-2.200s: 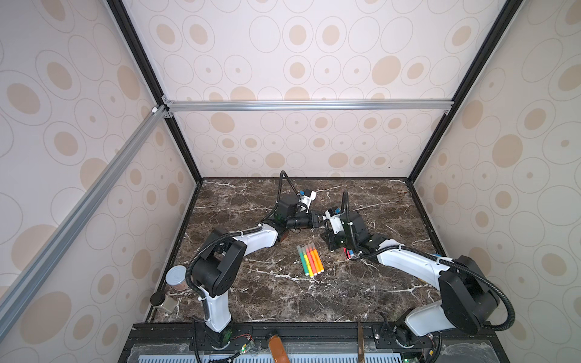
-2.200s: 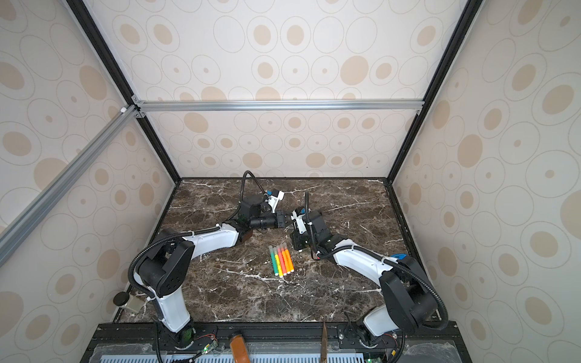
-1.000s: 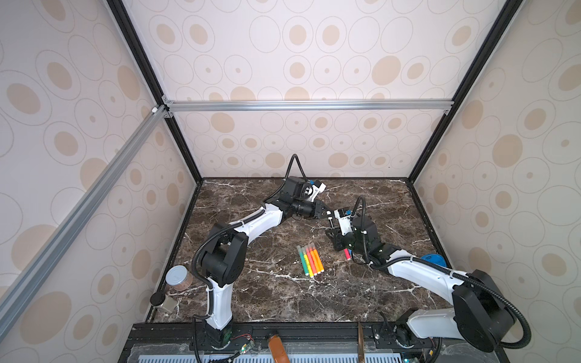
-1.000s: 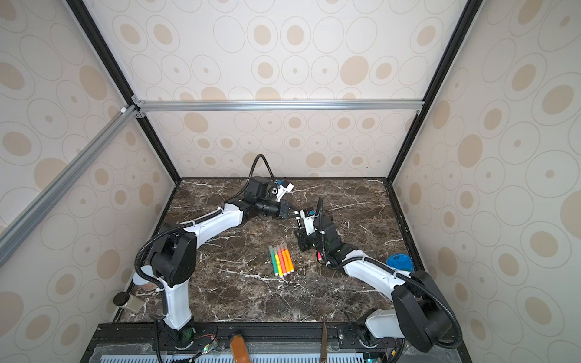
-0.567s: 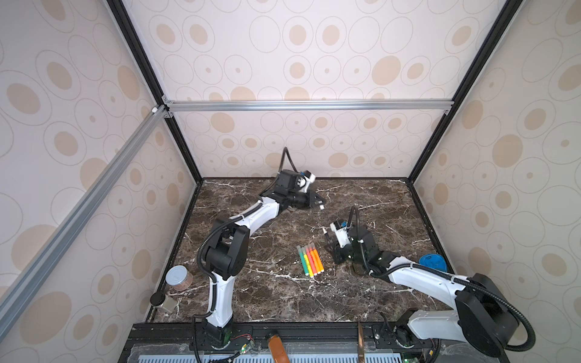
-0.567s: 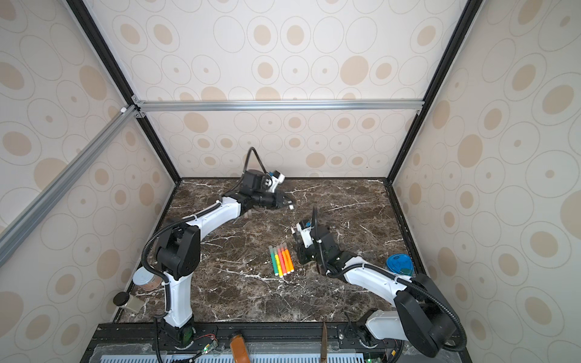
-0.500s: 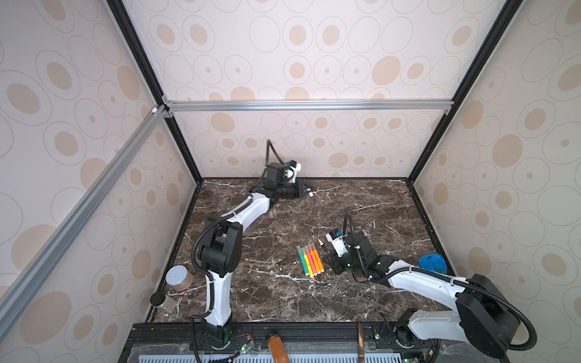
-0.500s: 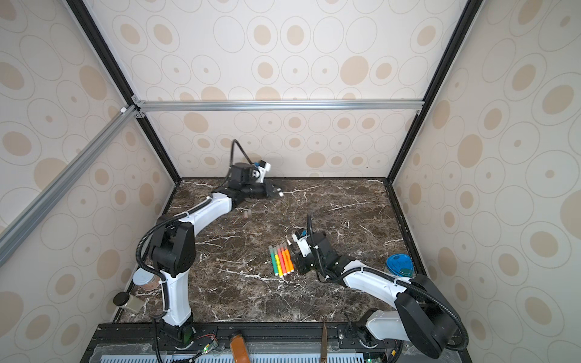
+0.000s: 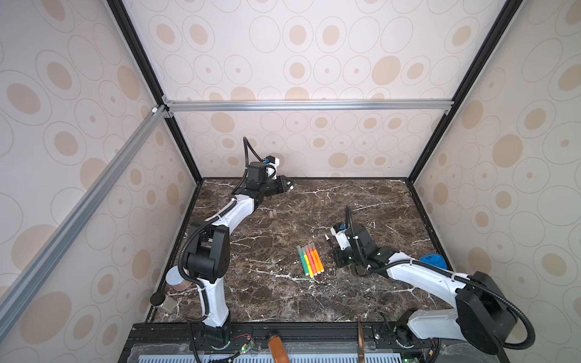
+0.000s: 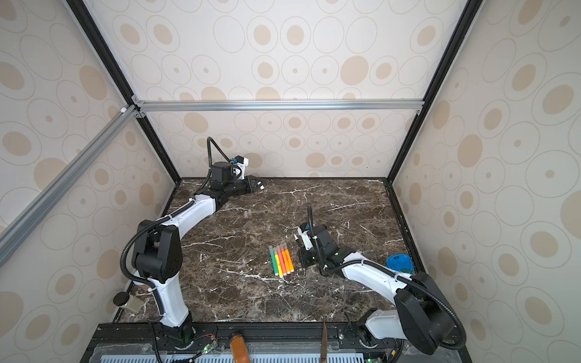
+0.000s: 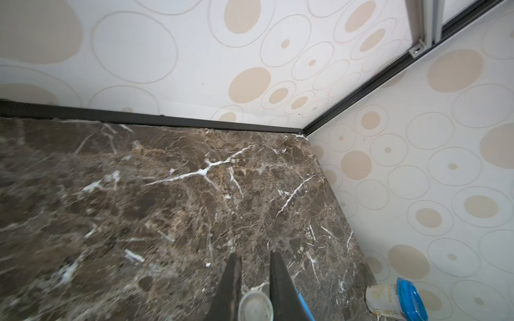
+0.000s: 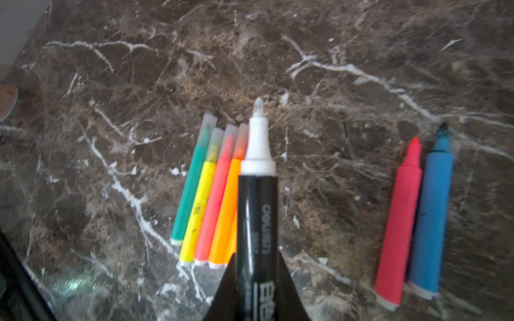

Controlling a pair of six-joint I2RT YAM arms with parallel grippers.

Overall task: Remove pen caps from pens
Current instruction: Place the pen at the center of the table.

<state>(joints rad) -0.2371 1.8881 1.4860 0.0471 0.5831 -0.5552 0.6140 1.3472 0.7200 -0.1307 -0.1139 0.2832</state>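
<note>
Tabletop (image 9: 283, 298) | left pincer (image 11: 255, 252) extended rearward, gripping cap (image 11: 256, 305) | right pincer (image 12: 257, 261) gripping pen (image 12: 257, 208)

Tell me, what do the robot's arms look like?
The left arm and right arm have smooth white shells, chunky black joints and looping black ribbed cables. The left gripper and right gripper each have two pointed black fingers.

Lab enclosure: aluminium frame (image 9: 308, 105), patterned walls (image 9: 314, 47)
</note>
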